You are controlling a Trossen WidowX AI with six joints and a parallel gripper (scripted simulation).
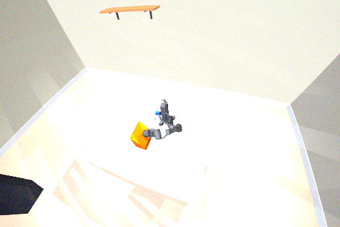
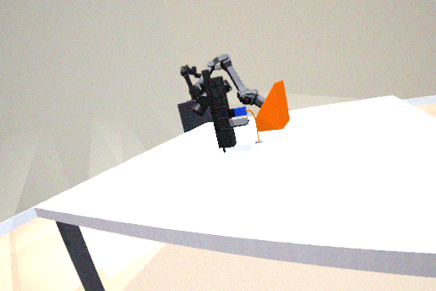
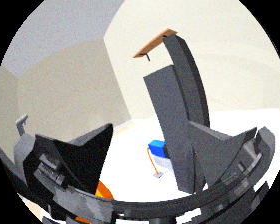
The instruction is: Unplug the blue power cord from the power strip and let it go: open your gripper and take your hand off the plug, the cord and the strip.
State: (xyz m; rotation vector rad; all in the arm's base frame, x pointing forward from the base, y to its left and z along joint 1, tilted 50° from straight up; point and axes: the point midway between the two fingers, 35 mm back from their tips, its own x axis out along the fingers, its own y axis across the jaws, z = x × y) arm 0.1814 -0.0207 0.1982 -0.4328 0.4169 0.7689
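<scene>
The blue plug (image 1: 157, 113) (image 2: 240, 111) (image 3: 155, 148) has a black end that meets the side of a tall dark upright block (image 2: 221, 112) (image 3: 166, 115), which looks like the power strip. Whether its prongs are inserted is hidden. A thin orange cord (image 2: 256, 122) (image 3: 151, 158) runs from the plug down to a small mount (image 2: 259, 142) (image 3: 158, 175). My gripper (image 3: 151, 126) is open in the wrist view, with nothing between its fingers. The plug shows beyond the fingers, apart from them. In the top and exterior views the jaws are too small and dark to make out.
A white block (image 2: 238, 121) (image 3: 162, 163) sits just below the plug. An orange wedge (image 1: 139, 138) (image 2: 275, 109) (image 3: 105, 190) stands beside the arm. A second dark slab (image 3: 191, 85) rises beside the first. A wooden shelf (image 1: 130, 9) (image 3: 153, 45) hangs on the wall.
</scene>
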